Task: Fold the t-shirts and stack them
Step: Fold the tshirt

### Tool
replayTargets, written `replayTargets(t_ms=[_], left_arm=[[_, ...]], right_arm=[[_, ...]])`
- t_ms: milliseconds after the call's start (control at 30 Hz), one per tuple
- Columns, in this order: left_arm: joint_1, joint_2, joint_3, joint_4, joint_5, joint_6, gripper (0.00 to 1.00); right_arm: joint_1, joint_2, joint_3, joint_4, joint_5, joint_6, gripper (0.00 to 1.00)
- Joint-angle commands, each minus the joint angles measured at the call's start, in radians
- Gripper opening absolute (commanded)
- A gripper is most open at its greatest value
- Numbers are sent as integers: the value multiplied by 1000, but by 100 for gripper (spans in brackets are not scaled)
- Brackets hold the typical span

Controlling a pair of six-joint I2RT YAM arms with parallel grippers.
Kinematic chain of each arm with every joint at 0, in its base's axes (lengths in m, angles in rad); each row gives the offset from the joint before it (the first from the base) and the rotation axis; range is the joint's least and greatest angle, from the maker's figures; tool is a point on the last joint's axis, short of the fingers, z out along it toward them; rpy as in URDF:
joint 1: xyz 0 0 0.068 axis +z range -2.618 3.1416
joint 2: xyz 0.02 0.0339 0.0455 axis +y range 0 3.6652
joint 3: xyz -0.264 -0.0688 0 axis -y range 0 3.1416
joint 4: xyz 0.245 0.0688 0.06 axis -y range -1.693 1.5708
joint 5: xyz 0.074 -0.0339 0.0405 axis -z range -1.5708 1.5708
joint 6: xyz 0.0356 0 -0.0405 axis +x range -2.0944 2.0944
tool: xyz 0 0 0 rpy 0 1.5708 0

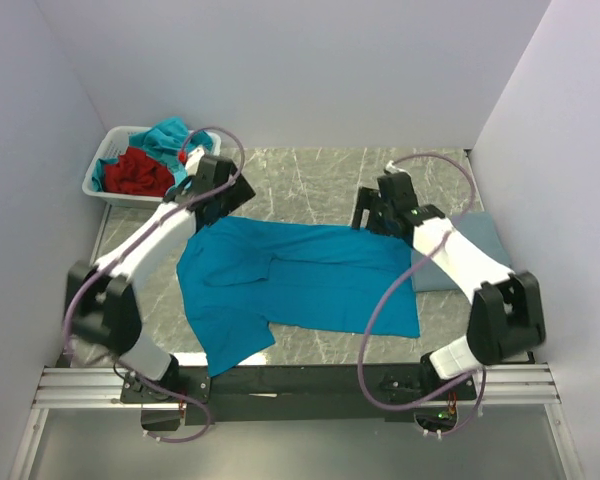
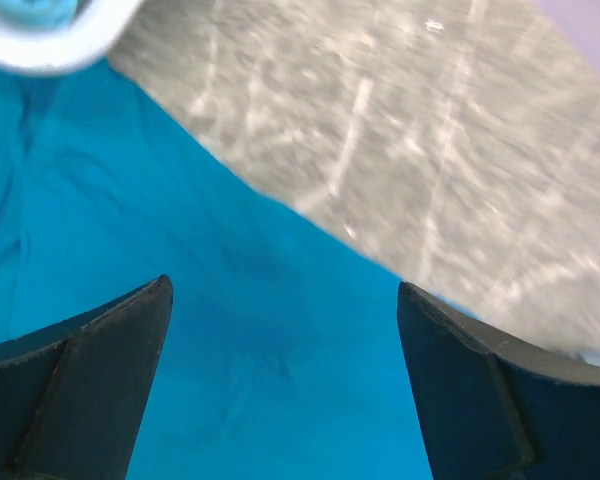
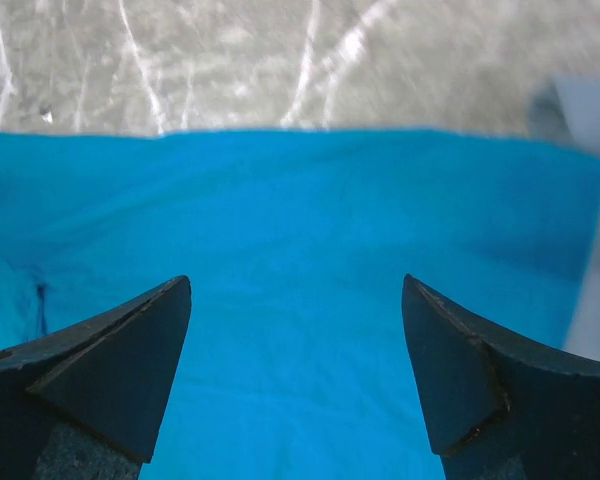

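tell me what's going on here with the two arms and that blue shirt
A teal-blue t-shirt lies spread out on the table. Both arms reach over its far edge, with the left pincer and right pincer open and holding nothing. A slate-blue shirt lies at the right, partly under the right arm. A red shirt and a turquoise shirt sit in the white basket, far left.

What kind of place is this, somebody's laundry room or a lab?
Most likely a robot lab test cell, not a home: plain white panels box in a marble-patterned table, two arms are bolted to a metal rail, and a teal t-shirt lies spread out.
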State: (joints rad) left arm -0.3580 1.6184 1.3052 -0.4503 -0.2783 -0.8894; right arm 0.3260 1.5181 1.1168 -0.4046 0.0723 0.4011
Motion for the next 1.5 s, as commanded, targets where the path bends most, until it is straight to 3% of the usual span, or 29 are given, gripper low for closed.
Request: replayTargets(t_ms=[0, 367, 600, 833, 1100, 1467], left_arm=[[-57, -159, -133, -63, -30, -43, 99], [-309, -583, -648, -303, 53, -345, 99], [-539, -712, -736, -430, 85, -534, 100], [-645, -695, -788, -484, 123, -623, 99], [-662, -675, -785, -521, 142, -616, 67], [-662, -534, -774, -481, 146, -516, 45]], right_arm=[[-7, -132, -90, 6, 46, 68, 92], [-15, -458, -319, 38, 100, 185, 97], [-22, -495, -348, 32, 113, 214, 100], [-38, -504, -383, 43, 78, 234, 100], [-45, -504, -397, 16, 95, 225, 100], [-50, -527, -430, -33, 109, 252, 100]])
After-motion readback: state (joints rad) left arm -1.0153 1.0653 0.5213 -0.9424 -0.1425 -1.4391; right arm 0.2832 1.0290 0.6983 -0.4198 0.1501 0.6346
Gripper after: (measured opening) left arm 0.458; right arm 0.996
